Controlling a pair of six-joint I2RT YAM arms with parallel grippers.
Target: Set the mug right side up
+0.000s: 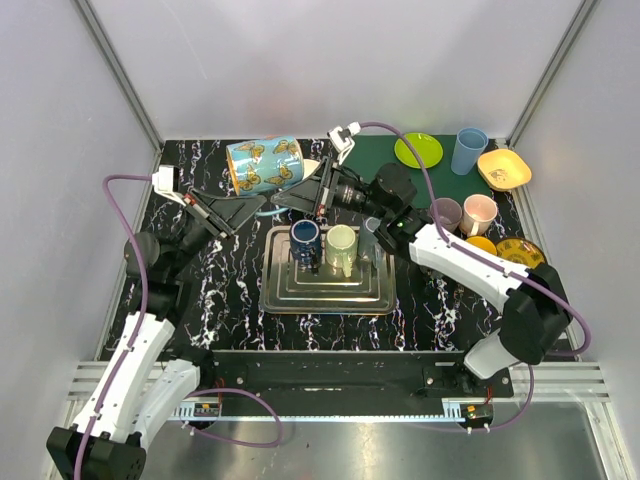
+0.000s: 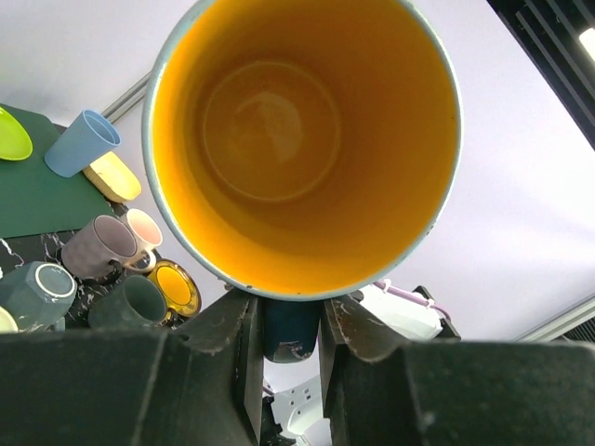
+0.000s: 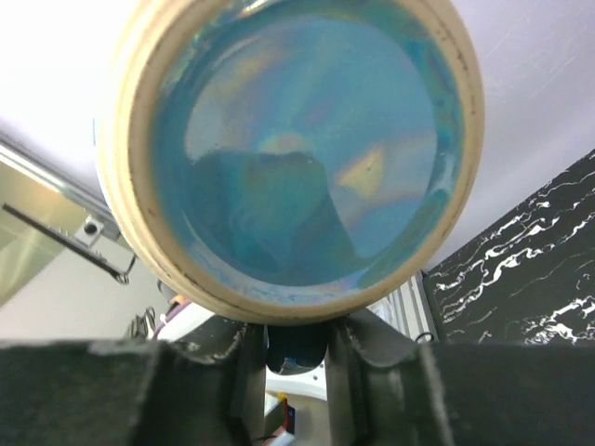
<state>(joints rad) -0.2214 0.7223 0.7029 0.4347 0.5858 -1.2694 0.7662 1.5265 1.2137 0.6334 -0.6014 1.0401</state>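
Left fingers (image 2: pixel 223 339) are pinching the dark handle (image 2: pixel 290 327) of the butterfly mug (image 1: pixel 264 165), nearly shut on it. The mug is hanging on its side above the surface, at about 11 o'clock from the tray (image 1: pixel 278 300) — mouth facing left. Right fingers (image 3: pixel 358 339) are clamping the same handle from the base end — probably sharing the hold so the mug can be swung upright.

The pale blue, butterfly-patterned mug (image 1: pixel 264 165), orange inside, is seen raised in the air, laid on its side, mouth turned leftward
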